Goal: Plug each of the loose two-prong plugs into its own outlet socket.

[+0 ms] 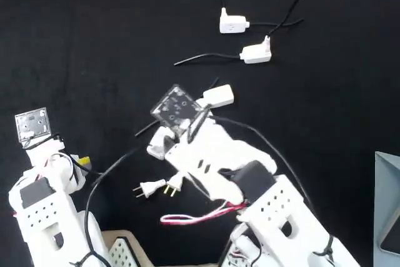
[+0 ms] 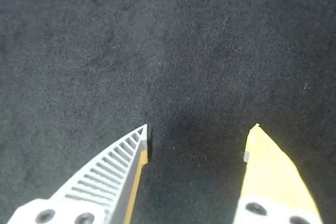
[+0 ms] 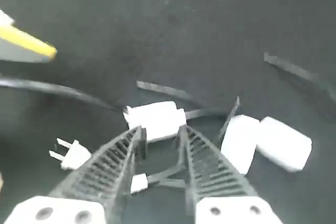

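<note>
A white outlet socket [image 3: 155, 120] lies at the tips of my right gripper [image 3: 160, 132], whose fingers stand a little apart over its near edge; the same socket [image 1: 159, 144] sits mid-table. Two loose two-prong plugs [image 1: 147, 189] [image 1: 172, 186] lie just in front of it, both with their prongs showing [image 3: 71, 153]. Beside the gripper lie two more white blocks [image 3: 239, 140] [image 3: 283, 142]. Two further sockets [image 1: 234, 23] [image 1: 256, 53] with cords rest at the back. My left gripper [image 2: 199, 127] is open over bare black cloth at the front left [image 1: 78, 162].
Black cords [image 1: 200, 59] trail across the cloth between the sockets. A grey object [image 1: 387, 204] stands at the right edge and a cardboard box [image 1: 125, 248] at the front edge. Camera boards in clear cases sit on both wrists.
</note>
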### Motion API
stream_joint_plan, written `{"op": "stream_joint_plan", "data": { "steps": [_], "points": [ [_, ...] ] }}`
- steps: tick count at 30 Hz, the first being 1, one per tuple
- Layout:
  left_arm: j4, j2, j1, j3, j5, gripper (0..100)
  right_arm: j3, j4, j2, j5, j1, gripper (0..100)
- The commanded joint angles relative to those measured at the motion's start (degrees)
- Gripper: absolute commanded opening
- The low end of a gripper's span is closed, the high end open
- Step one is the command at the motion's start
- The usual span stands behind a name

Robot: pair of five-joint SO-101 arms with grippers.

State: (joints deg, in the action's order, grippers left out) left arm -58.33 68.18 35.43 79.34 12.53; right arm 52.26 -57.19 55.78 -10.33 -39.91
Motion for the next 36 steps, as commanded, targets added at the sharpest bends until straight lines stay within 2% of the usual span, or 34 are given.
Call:
{"op": "stream_joint_plan", "data": {
  "steps": [1,5,10,14,20,25,29,36],
  "points": [
    [0.9,0.7,0.1,-0.2,0.0,30,2.1,-0.2,1.6,2.5,4.0,7.5],
    [-0.5,0.7,0.7,-3.4,0.0,30,5.4,0.4,1.6,4.6,11.1,7.5],
    [-14.9,0.3,0.0,-20.3,3.9,30,12.0,10.4,1.5,4.5,21.4,7.4],
    [-26.7,0.0,-0.8,-35.5,7.4,30,13.9,12.6,1.3,4.6,24.1,7.4],
    [-38.4,-5.0,-7.8,-50.5,9.5,29,13.9,12.9,1.3,4.6,26.8,7.4],
    [-40.5,-16.4,-10.9,-61.4,8.3,29,14.1,13.0,1.3,4.6,26.9,7.4],
    [-40.4,-28.7,-19.8,-68.4,6.4,29,14.1,13.0,1.3,4.6,27.9,7.4],
    [-39.6,-51.3,-34.1,-78.6,4.0,30,13.3,13.0,1.6,4.0,35.1,7.4]
  ]
}}
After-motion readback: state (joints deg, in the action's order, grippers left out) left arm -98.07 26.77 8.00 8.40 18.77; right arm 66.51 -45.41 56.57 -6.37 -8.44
